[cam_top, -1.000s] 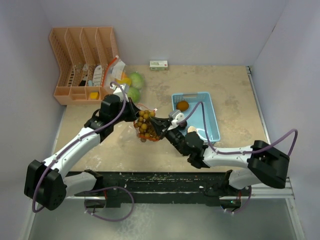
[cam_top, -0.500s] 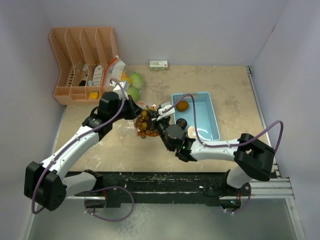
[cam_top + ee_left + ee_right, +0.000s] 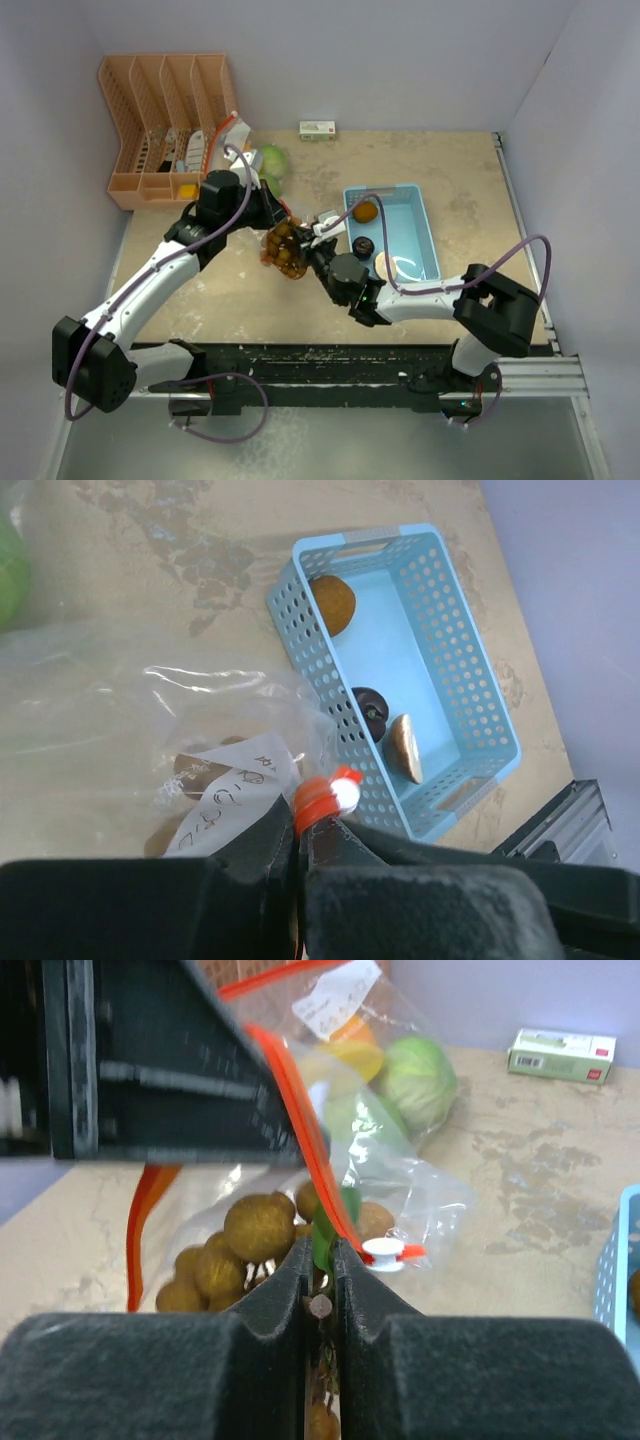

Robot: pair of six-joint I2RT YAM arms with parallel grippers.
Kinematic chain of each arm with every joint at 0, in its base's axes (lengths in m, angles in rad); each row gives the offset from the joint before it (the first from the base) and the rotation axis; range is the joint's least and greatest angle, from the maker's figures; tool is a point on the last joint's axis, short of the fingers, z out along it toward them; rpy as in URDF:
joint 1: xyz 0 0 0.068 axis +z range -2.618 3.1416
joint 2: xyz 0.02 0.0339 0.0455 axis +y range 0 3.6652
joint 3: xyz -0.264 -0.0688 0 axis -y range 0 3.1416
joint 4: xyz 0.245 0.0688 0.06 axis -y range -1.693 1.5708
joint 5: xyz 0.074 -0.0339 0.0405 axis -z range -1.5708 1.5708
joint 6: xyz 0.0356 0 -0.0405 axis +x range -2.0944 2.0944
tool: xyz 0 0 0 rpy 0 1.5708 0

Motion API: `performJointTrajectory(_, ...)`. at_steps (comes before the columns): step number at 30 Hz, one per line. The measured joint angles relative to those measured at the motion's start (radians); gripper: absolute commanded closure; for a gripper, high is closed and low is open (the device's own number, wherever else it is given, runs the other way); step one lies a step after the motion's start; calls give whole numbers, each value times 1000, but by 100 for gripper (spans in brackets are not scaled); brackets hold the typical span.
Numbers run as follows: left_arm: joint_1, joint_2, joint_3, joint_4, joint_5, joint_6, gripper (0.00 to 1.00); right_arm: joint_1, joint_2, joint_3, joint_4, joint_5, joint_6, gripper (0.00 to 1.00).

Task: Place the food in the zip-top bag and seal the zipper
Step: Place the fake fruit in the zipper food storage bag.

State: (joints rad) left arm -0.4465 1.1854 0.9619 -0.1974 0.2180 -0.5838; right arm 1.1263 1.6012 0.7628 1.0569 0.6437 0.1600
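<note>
The clear zip-top bag (image 3: 262, 190) with an orange zipper strip (image 3: 300, 1130) lies at mid-left. My left gripper (image 3: 272, 215) is shut on the bag's rim beside the white slider (image 3: 345, 795). My right gripper (image 3: 313, 250) is shut on the stem of the bunch of small brown balls (image 3: 285, 250), which hangs at the bag's mouth (image 3: 250, 1230). A green leafy piece (image 3: 415, 1075) and a yellow fruit (image 3: 350, 1055) sit behind the bag. An orange fruit (image 3: 365, 211), a dark brown lump (image 3: 362, 246) and a beige slice (image 3: 385, 266) lie in the blue tray.
The light blue perforated tray (image 3: 425, 230) stands just right of the grippers. An orange desk organizer (image 3: 165, 130) fills the back left corner. A small green and white box (image 3: 318, 130) lies by the back wall.
My right gripper has carried the bunch of brown balls left and away from me, up to the bag's mouth. My left gripper has pulled the bag's rim slightly back.
</note>
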Motion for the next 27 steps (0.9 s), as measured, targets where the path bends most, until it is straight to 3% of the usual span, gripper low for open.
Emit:
performJointTrajectory(3, -1, 41, 51, -15, 14, 2, 100, 1, -3, -24, -11, -21, 8, 66)
performJointTrajectory(8, -4, 64, 63, -4, 37, -3, 100, 5, -49, -28, -79, -52, 8, 60)
performJointTrajectory(15, -5, 45, 17, 32, 51, -24, 100, 6, -98, 57, -218, -39, 26, 37)
performJointTrajectory(23, -6, 38, -6, 35, 50, -34, 100, 6, -242, 68, -391, -55, 56, 32)
performJointTrajectory(27, -6, 37, -7, 40, 50, -36, 100, 6, -362, 71, -520, -63, 101, 36)
